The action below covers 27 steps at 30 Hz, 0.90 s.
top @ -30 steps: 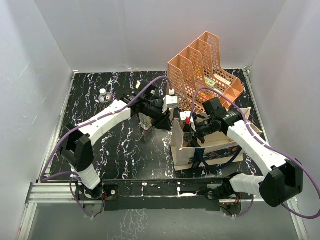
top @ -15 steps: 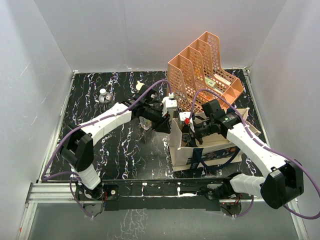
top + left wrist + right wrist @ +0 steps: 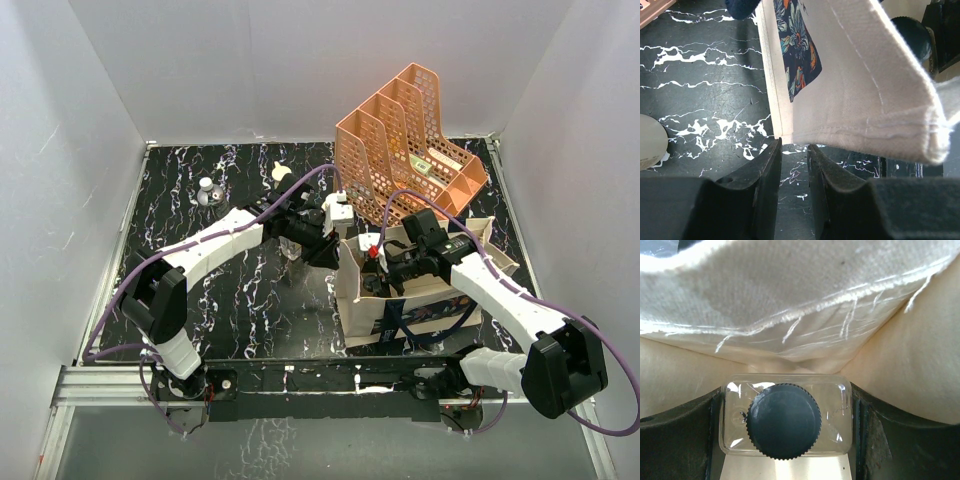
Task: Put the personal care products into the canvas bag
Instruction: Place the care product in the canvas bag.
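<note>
Left arm reaches out low, left gripper (image 3: 795,146) at the beige canvas bag's (image 3: 855,100) left rim, narrowly parted; I can't tell if it pinches fabric. Right arm dips into the bag, right gripper (image 3: 785,432) clamping a dark-capped square clear glass bottle (image 3: 784,421).

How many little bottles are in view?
4: silver bottle, far left of table; cream bottle near the back; pale bottle under the left arm; clear glass bottle in the right gripper at the canvas bag. More may hide inside.
</note>
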Motion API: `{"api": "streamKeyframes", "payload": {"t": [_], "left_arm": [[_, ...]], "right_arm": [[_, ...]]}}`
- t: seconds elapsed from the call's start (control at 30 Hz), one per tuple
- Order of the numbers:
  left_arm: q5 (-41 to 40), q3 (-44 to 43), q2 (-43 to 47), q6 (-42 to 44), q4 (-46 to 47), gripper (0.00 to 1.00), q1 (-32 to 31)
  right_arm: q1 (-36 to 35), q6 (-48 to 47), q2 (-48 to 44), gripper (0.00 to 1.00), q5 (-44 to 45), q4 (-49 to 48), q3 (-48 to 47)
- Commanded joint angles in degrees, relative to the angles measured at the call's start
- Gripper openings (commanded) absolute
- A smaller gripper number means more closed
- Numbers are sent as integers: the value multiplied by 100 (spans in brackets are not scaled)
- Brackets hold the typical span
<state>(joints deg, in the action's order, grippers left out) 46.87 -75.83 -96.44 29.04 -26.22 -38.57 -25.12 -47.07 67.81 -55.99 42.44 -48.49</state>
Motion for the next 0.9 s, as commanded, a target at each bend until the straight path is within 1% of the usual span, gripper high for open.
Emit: {"api": "streamKeyframes", "payload": {"t": [0.0,0.2,0.3,0.4,0.43,0.47,0.5,0.6,0.87], "left_arm": [[47,60,350,189,20,26,-2],[-73,37,477,311,-129,26,-2],[-96,-48,532,489,-341,27,-2],[-99,-147,601,684,-580,28,2],[-111,-181,627,729,-651,28,5],[-130,-214,655,773,-714,29,7],[-147,-239,673,815,-780,29,15],[-209,-349,752,943,-964,29,41],[-273,-548,951,1203,-1371,30,201]], "right_arm": [[-64,-49,-102,11,-310,-385,-18],[-112,-118,-116,27,49,-404,72],[-131,-127,-153,36,86,-377,50],[-178,-131,-155,41,136,-355,26],[-185,-132,-147,47,154,-351,16],[-210,-132,-152,55,179,-343,1],[-229,-128,-151,59,200,-329,-21],[-272,-95,-170,68,241,-317,-95],[-299,9,-219,88,311,-89,-462]]}}
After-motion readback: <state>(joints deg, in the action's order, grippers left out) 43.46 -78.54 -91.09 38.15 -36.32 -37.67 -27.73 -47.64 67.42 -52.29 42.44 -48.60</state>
